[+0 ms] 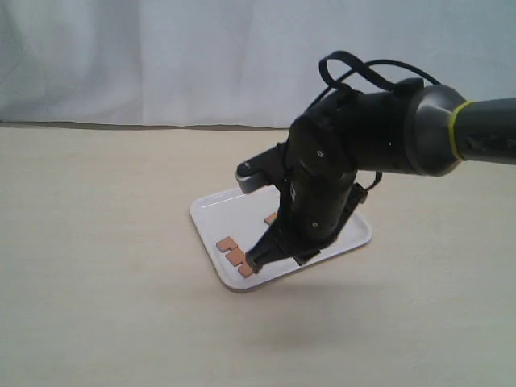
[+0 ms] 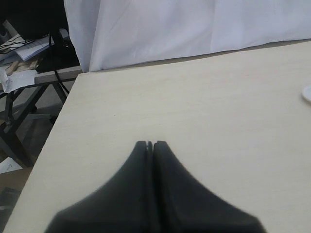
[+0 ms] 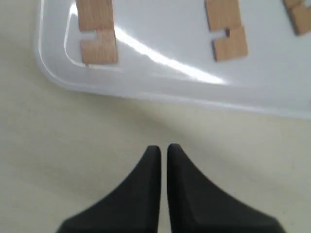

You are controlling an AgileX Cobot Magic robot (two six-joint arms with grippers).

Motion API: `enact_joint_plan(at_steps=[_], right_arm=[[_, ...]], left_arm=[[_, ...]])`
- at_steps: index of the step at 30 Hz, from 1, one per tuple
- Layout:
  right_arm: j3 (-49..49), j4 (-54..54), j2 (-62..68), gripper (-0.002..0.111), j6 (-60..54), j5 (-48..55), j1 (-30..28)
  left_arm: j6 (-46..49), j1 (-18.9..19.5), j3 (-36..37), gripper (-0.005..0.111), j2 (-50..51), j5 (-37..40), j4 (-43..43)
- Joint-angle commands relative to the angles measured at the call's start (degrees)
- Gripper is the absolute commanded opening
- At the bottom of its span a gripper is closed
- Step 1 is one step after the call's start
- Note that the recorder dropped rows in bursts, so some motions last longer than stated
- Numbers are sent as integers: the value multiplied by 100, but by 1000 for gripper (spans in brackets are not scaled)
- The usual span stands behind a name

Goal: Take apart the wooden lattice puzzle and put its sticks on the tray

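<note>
The white tray (image 1: 234, 211) lies mid-table, partly covered by my right arm. Separate reddish-brown notched sticks lie flat on it: one near its front-left corner (image 1: 231, 250) and one end showing further back (image 1: 270, 218). No assembled lattice puzzle is in view. My right gripper (image 1: 251, 264) hangs over the tray's near edge. In the right wrist view it (image 3: 164, 148) is over bare table just outside the tray rim (image 3: 160, 94), fingers nearly together with nothing between, and three sticks (image 3: 97, 29) (image 3: 226, 29) (image 3: 299, 14) lie apart. My left gripper (image 2: 151, 143) is shut and empty over bare table.
A white curtain (image 1: 161, 56) hangs behind the table. In the left wrist view the table's edge (image 2: 58, 131) drops off to a side area with cables and papers (image 2: 29, 53). A sliver of something white (image 2: 306, 93) shows at that view's border.
</note>
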Motion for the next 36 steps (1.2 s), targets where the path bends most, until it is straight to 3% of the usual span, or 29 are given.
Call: enact_joint_plan(at_steps=[1, 9, 17, 21, 31, 36], right_arm=[[851, 317, -283, 5, 24, -444, -244], [1909, 392, -1717, 5, 24, -403, -1335], [3173, 380, -4111, 5, 42, -1790, -2352], [3766, 328, -5159, 5, 42, -2360, -2458], [4219, 861, -8319, 5, 42, -2624, -2444], [4894, 979, -9503, 5, 42, -3581, -2444]], left_arm=[[-36, -42, 15, 0, -10, -58, 13], [-36, -42, 15, 0, -10, -47, 13], [-36, -42, 15, 0, -10, -47, 13], [-36, -42, 15, 0, -10, -47, 13], [-36, -42, 15, 0, -10, -47, 13], [-36, -42, 15, 0, -10, -47, 13]])
